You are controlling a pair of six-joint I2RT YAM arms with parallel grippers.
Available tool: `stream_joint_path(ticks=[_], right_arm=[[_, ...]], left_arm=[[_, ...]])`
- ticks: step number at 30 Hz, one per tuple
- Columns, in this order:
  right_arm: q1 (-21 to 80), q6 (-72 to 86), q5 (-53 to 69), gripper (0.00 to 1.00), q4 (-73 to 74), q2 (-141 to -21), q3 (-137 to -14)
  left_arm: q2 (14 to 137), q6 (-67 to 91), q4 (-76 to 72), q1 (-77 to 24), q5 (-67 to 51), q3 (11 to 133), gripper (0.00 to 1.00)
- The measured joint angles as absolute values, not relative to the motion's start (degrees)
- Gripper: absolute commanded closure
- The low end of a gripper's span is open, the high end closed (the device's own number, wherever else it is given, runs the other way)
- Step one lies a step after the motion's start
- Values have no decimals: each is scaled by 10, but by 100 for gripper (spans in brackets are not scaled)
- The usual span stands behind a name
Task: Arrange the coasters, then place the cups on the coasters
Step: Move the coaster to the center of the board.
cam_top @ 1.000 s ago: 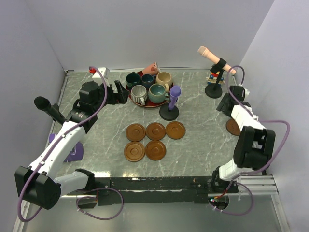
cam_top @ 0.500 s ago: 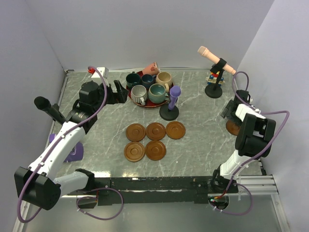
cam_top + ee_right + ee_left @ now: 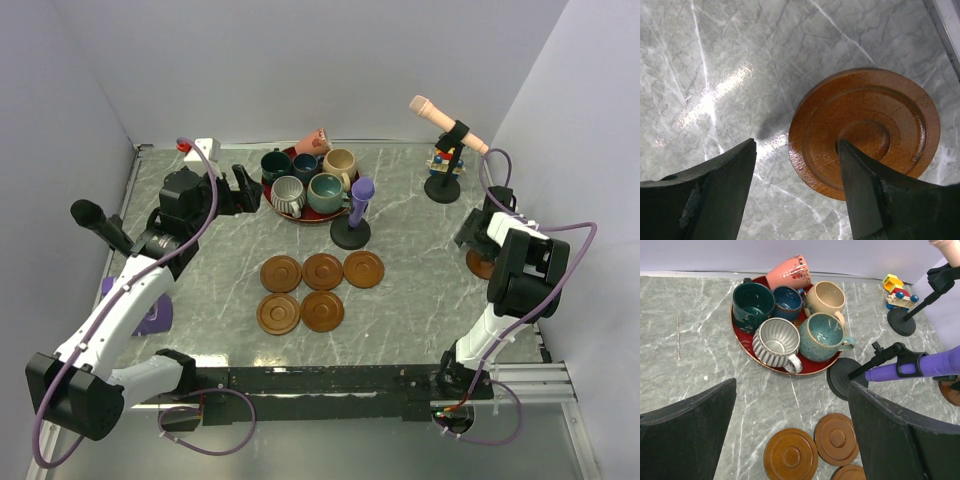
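Five brown coasters point(image 3: 323, 270) lie in two rows at the table's middle; three show in the left wrist view point(image 3: 790, 455). A sixth coaster point(image 3: 865, 130) lies apart at the right point(image 3: 484, 268). My right gripper point(image 3: 796, 145) is open right over its left edge, one finger above its centre and the other over bare table. Several cups stand on a red plate point(image 3: 312, 217): grey ribbed point(image 3: 776, 342), teal point(image 3: 822, 337), beige point(image 3: 825, 297), dark green point(image 3: 752, 300), dark blue point(image 3: 787, 296). The pink cup point(image 3: 787, 272) leans tipped at the back. My left gripper point(image 3: 240, 190) hangs open left of the plate, empty.
A purple microphone point(image 3: 360, 195) on a black base point(image 3: 350, 235) stands between plate and coasters. A peach microphone point(image 3: 445, 120) and a small toy point(image 3: 440, 160) are at the back right. A black microphone point(image 3: 100, 225) and purple cloth point(image 3: 150, 315) lie left. Walls close three sides.
My right gripper has come down toward me onto the lone coaster, its jaws narrowing a little. The left gripper has barely moved, staying open.
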State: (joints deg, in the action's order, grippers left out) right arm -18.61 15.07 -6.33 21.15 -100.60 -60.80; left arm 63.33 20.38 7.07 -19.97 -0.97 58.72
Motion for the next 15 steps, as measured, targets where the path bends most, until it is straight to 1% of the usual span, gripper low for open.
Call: stream_joint_path(ticks=[3, 5, 10, 11, 13, 15], right_arm=[[-186, 149, -60, 23, 216, -1006, -609], [-185, 146, -57, 25, 223, -1006, -611], [-176, 139, -44, 26, 238, -1006, -623], [-173, 138, -37, 27, 239, -1007, -626], [-164, 136, -29, 38, 243, -1011, -631], [-153, 131, -25, 40, 250, -1014, -636]], left_arm=[[629, 204, 70, -200, -10, 587, 3], [629, 204, 70, -200, -9, 587, 3], [629, 204, 71, -200, -6, 587, 3], [629, 204, 71, -200, -6, 587, 3], [629, 204, 71, -200, -6, 587, 3], [629, 204, 71, -200, -6, 587, 4]])
